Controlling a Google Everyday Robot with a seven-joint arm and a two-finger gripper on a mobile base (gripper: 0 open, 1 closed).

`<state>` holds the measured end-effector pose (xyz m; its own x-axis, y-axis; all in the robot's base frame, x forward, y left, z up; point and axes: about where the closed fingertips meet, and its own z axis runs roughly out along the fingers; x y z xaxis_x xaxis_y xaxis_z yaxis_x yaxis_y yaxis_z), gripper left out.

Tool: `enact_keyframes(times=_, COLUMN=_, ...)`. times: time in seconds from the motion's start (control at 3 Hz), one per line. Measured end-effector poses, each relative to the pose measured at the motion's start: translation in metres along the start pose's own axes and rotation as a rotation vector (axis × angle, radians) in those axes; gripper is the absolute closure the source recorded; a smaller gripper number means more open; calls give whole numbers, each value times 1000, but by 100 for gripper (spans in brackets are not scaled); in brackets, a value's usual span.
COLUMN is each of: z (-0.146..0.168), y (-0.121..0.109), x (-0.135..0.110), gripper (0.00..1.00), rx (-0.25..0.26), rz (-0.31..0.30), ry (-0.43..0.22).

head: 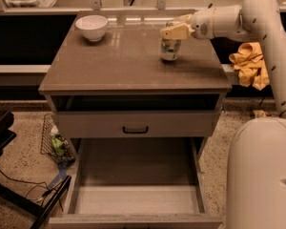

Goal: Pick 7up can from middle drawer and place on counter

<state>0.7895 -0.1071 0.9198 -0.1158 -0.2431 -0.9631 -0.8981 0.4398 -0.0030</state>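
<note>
The 7up can (pixel 169 50) stands upright on the counter (pixel 119 66), at its back right. My gripper (pixel 174 31) reaches in from the right and grips the can around its upper half. The middle drawer (pixel 136 200) is pulled out low at the front, and its grey floor is bare. My arm runs off to the right of the cabinet.
A white bowl (pixel 92 26) stands at the counter's back left. A closed drawer front with a black handle (pixel 135 129) sits above the open drawer. A yellow cloth (pixel 250 63) lies to the right of the cabinet. A wire basket (pixel 55 142) and cables are on the floor at left.
</note>
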Motion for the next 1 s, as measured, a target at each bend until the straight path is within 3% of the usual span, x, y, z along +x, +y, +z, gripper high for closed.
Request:
enact_keyframes(times=0.33, z=17, y=-1, x=26, gripper=100, rx=-23, rz=33, ry=40)
enact_keyframes(times=1.0, z=14, y=-1, x=16, gripper=52, rx=-23, rz=33, ry=40)
